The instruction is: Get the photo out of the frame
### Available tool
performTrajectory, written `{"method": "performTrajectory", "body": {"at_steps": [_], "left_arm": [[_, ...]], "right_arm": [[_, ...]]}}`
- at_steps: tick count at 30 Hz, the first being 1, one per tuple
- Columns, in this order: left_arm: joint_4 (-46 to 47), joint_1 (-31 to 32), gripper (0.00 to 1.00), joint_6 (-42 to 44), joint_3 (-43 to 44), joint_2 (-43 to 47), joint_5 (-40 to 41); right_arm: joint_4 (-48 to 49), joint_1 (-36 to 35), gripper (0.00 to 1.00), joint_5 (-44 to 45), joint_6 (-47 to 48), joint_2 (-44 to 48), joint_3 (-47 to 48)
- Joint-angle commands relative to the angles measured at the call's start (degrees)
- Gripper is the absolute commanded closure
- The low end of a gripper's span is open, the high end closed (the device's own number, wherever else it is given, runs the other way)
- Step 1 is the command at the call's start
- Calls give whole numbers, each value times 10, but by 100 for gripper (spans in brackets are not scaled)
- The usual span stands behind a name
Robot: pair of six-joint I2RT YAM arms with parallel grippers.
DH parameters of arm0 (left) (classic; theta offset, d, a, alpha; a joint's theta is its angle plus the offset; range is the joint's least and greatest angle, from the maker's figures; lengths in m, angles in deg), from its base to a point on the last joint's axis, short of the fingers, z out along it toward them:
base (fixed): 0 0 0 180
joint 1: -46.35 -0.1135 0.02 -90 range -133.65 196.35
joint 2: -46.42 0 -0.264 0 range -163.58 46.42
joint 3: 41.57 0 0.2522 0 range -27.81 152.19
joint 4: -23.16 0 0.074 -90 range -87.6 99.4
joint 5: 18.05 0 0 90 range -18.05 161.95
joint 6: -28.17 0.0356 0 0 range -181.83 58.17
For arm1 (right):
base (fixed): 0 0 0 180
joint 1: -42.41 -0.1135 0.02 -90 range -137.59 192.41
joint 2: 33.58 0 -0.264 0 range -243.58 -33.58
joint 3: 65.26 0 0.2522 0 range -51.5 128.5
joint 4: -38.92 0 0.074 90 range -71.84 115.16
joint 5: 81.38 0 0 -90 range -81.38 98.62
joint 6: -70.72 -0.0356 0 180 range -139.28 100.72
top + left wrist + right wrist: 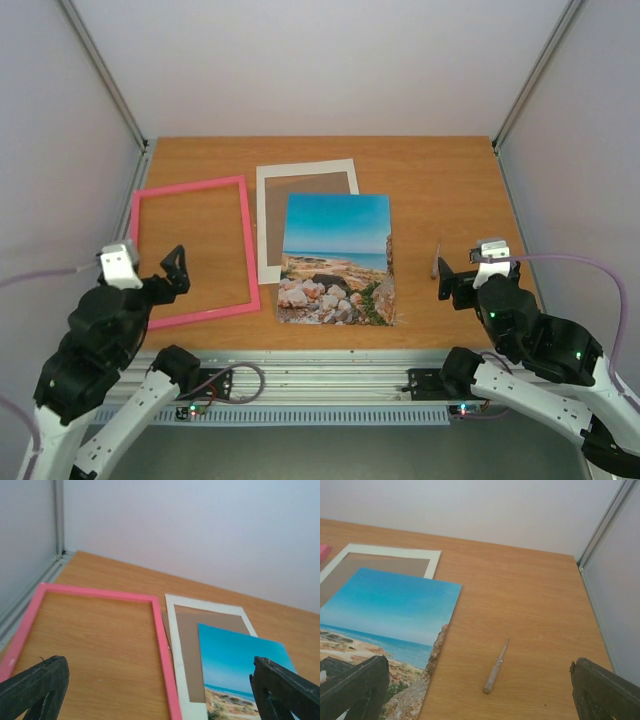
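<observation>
Since the photo (336, 258) lies flat on the desk (450, 190), overlapping the white mat (305, 168) and apart from the empty pink frame (250, 245) on its left, removal looks done; left jaws and right jaws both stand apart, gripping nothing.

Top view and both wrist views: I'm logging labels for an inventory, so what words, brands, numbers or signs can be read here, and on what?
None: no readable text in any view.
The photo shows only sea, sky and rocks, with no caption.
The frame and the mat are plain.
The pen-like tool is too small to show any marking.
</observation>
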Motion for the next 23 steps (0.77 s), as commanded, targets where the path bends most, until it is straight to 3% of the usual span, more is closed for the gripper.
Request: {"method": "performTrajectory", "body": {"at_steps": [1, 7, 23], "left_arm": [[-10, -1, 1, 51, -31, 69, 57], [-2, -1, 1, 75, -62, 112, 60], [-17, -1, 1, 61, -77, 111, 54]], "right_arm": [[10, 1, 2, 7, -15, 1, -3], [11, 1, 1, 12, -28, -13, -8], [12, 1, 2, 10, -28, 7, -9]]}}
